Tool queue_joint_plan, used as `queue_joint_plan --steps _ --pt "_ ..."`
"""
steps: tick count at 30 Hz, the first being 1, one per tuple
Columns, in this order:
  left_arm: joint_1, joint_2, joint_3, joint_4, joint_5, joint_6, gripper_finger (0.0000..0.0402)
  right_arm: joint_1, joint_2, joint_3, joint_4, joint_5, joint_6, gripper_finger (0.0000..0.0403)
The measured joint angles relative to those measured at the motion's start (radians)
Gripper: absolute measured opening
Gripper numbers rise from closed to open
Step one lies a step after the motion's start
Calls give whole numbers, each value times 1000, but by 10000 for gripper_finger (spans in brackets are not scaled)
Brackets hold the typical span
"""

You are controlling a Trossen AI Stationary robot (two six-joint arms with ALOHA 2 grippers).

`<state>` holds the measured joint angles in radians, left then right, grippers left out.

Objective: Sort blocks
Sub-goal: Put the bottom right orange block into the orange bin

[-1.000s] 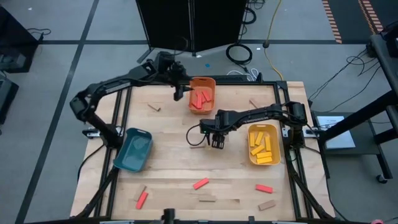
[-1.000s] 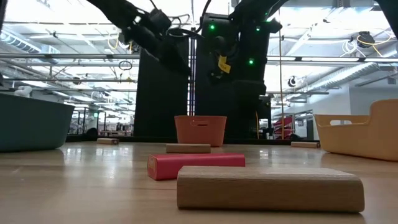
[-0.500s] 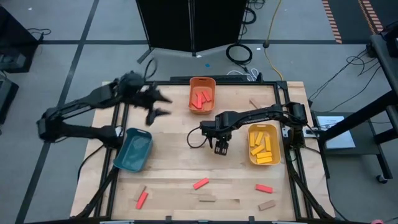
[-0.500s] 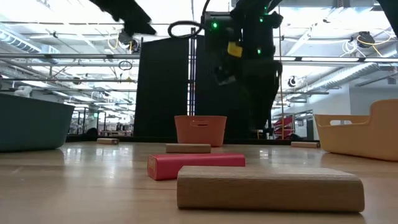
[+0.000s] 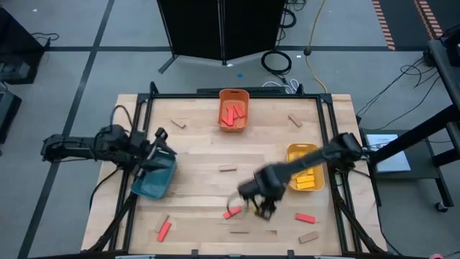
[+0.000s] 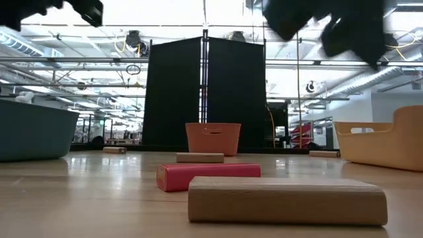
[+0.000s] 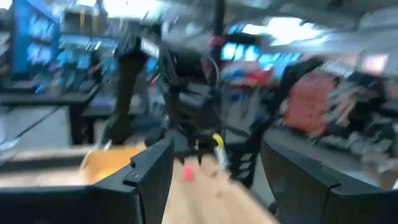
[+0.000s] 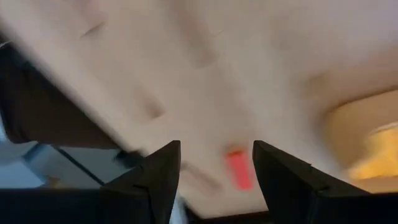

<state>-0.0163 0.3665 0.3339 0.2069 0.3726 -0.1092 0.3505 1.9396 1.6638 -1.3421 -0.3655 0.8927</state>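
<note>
Several blocks are lying loose on the counter: red blocks along the near side, tan blocks at centre and at the far corners. Sorted red pieces are sitting in the orange bin and yellow ones in the yellow bin. The right pincer is hovering just right of a near red block, jaws apart and carrying nothing. The left pincer is standing partly open and empty over the teal bin at the left. For a sound pick, the right pincer should be straddling the red block's narrow sides squarely before closing. No legible brand, label or writing is showing.
</note>
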Motion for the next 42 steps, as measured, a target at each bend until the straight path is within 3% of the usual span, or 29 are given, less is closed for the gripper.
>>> queue_joint_plan --steps 7,11,14,19,24,29,33,37,42 --pt "-113 -49 2 5 -48 -41 238 234 3 48 167 238 233 194" --pt "-186 14 2 -3 -147 -32 238 335 16 45 117 264 333 194" --pt "-253 106 28 -19 -155 -28 238 366 19 43 122 406 347 194" --pt "-414 292 158 -18 -239 149 238 370 19 42 213 728 166 194" --pt "-508 467 296 -177 -458 267 237 332 35 42 379 918 -249 194" --pt "-515 534 373 -376 -542 321 237 250 112 42 604 870 -675 194" --pt "-514 497 375 -490 -590 304 237 190 196 42 743 757 -818 194" --pt "-513 419 377 -619 -688 183 237 154 229 42 740 647 -823 194" --pt "-515 349 367 -650 -701 118 238 146 185 41 564 496 -604 194"
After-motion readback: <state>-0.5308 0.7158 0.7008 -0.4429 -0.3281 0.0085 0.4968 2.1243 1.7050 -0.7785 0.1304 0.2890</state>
